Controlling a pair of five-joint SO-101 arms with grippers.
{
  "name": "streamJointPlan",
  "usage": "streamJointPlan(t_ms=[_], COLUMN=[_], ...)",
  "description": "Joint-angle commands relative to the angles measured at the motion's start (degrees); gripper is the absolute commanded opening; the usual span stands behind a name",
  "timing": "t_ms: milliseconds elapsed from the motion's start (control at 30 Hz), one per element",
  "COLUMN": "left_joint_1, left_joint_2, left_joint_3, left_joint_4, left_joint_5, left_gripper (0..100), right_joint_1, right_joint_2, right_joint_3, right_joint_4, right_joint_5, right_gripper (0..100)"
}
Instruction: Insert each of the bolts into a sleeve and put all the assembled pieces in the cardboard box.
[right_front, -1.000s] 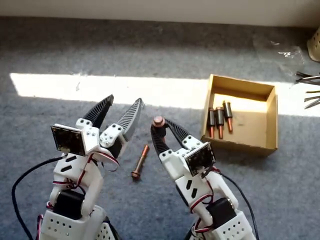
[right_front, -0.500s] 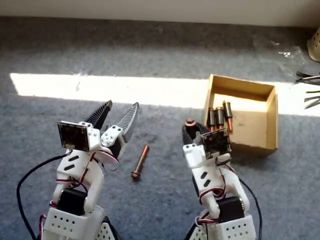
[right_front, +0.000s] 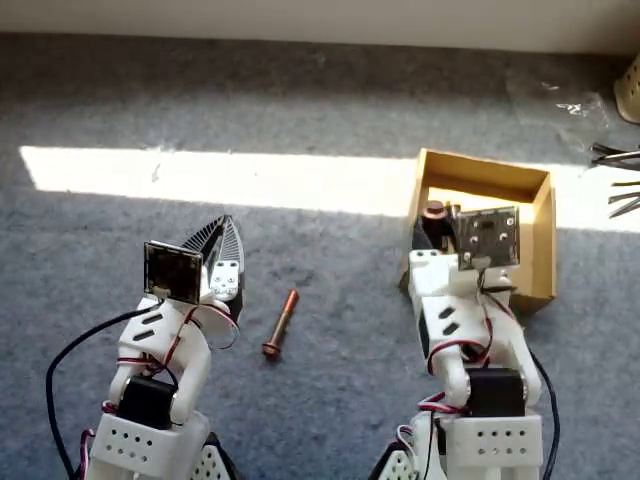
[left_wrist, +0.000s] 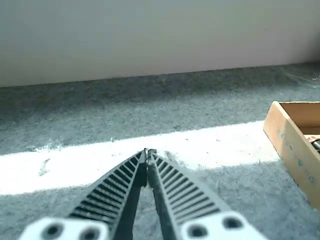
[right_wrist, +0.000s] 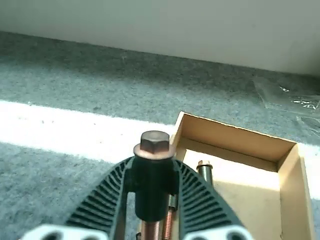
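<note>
Squarely inside the right end effector (right_wrist: 152, 170) — the sleeved bolt (right_wrist: 151, 190), head protruding.

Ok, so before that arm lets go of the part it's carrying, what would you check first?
1. Right gripper shut on the sleeved bolt: ok.
2. Its head seated on the black sleeve: ok.
3. Sleeved bolt past the cardboard box wall: cannot tell; it hangs right at a side wall in the high view.
4. Room inside the box: ok, bare floor beside the three assembled pieces lying there.
5. Left gripper out of the way: ok, shut and apart from the box.
6. Loose bolt sleeved: not ok, it lies bare.
</note>
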Motion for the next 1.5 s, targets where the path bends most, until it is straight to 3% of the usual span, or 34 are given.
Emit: streamJointPlan(t_ms=[0,267,567,900,1333,1467], left_joint_1=[-0.92,-0.92,-0.92,-0.92,-0.92,-0.92], left_joint_2=[-0.66,-0.66,-0.66,-0.66,-0.66,-0.66], left_joint_3=[-0.48,-0.31,-0.22,1.54,1.54,1.54], left_joint_4=[3.60,3.87,3.87,3.52,3.52,3.52], left_joint_5=[-5.98,-6.86,-6.95,-8.44,-8.44,-8.44], left_gripper=[2,2,2,2,2,2], right_joint_1=[4.44,10.07,14.55,14.55,15.52,15.25], right_joint_2=[12.00,38.02,62.20,84.00,91.91,91.91], right_joint_3=[-11.21,-23.69,-37.76,-52.88,-58.86,-59.38], right_joint_4=[0.04,0.04,0.04,0.04,0.13,3.30], right_joint_5=[0.62,7.74,8.18,8.18,8.18,8.18], right_gripper=[0.5,0.5,0.9,1.0,1.4,9.6])
